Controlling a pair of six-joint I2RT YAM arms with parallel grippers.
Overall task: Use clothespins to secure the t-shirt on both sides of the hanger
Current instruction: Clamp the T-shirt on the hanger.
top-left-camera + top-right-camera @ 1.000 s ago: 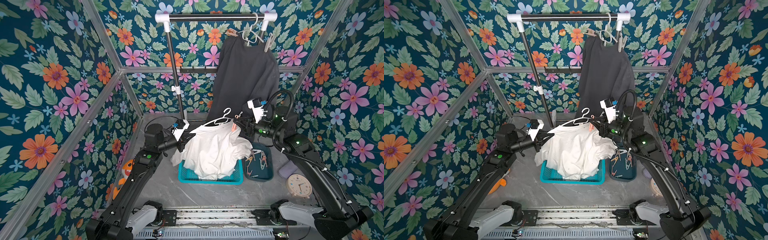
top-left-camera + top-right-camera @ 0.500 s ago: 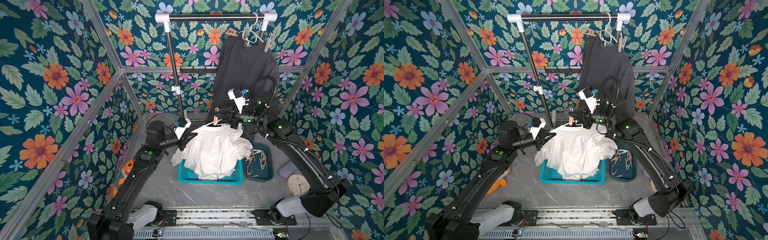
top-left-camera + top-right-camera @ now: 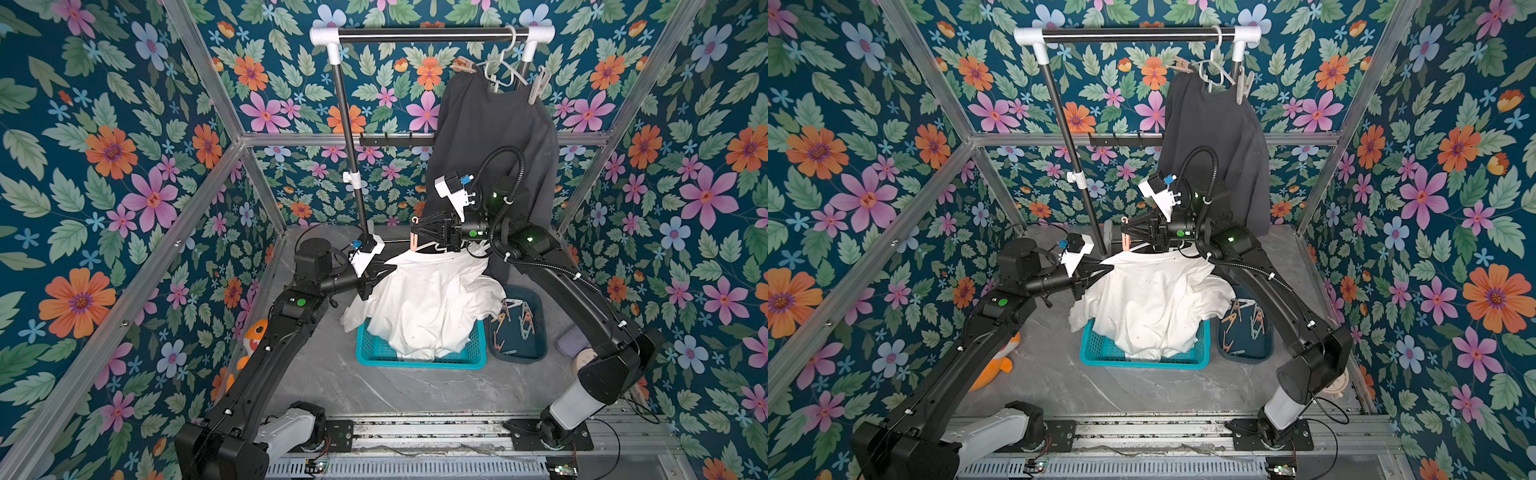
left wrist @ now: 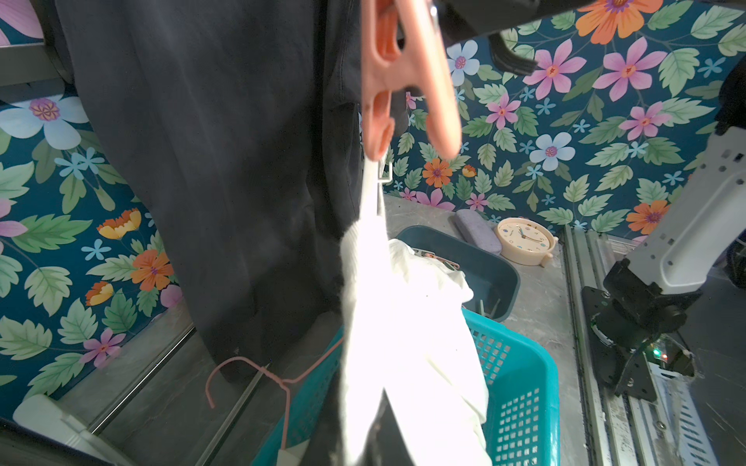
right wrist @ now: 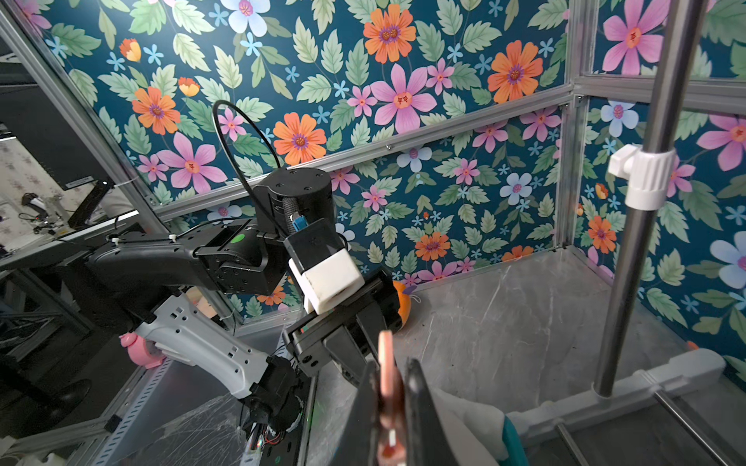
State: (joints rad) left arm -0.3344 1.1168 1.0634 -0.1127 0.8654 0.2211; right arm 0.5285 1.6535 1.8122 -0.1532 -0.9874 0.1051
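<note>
Right gripper (image 3: pixel 415 237) pinches a pink clothespin (image 4: pixel 405 80) by its handle end, which levers the pin's jaws apart just above the shirt shoulder held by the other arm. Left gripper (image 3: pixel 388 271) is pressed together on that shoulder of the white t-shirt (image 3: pixel 432 303). Soft and limp, the shirt sags into the teal basket (image 3: pixel 419 362) and would likely slide unless pinned through to the hanger (image 4: pixel 372 189), apparently the stiff white strip under the pin. Light, springy and slick, the pin is best held by its handles. Spare clothespins (image 3: pixel 515 318) lie in a dark tub (image 3: pixel 528 349).
</note>
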